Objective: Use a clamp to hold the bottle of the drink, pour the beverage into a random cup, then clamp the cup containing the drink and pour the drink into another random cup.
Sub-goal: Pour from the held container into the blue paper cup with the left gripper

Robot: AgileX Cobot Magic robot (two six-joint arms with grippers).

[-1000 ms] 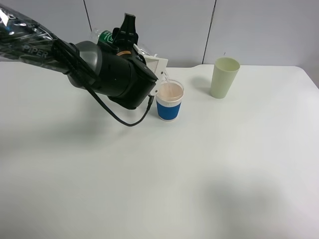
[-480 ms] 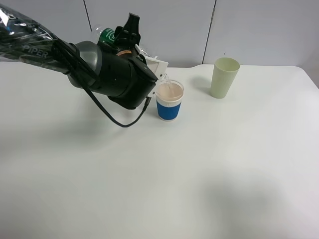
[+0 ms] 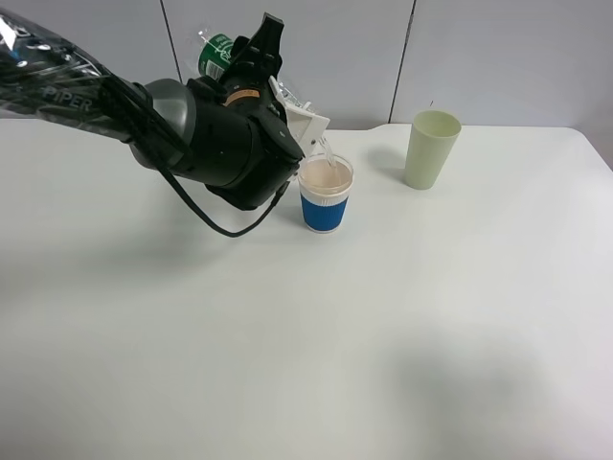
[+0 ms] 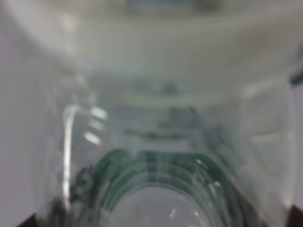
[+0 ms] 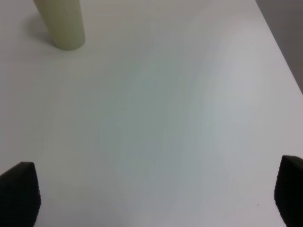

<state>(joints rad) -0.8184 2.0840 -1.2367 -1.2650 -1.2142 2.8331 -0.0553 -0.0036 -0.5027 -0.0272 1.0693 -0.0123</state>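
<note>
Bright, even light, soft shadows on table (image 3: 287,364); bottle (image 4: 156,189) in left wrist view v. blurred w/ glare.

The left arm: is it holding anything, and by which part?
The left gripper is shut on the clear green-labelled bottle, round its body, tipped over the blue-sleeved cup.

the left arm's (image 3: 206,144) bulky black wrist hid most of the bottle (image 3: 216,54); only its green-labelled end above the wrist and a bit of clear neck by the blue-sleeved cup (image 3: 326,196) showed. the left fingers (image 3: 239,72) were largely covered too. the left wrist view was all blur, a smear of green and clear ribs. of the right fingers (image 5: 19,191) only two dark tips showed, cut by the edge, as was the pale green tumbler (image 5: 60,23).
</note>
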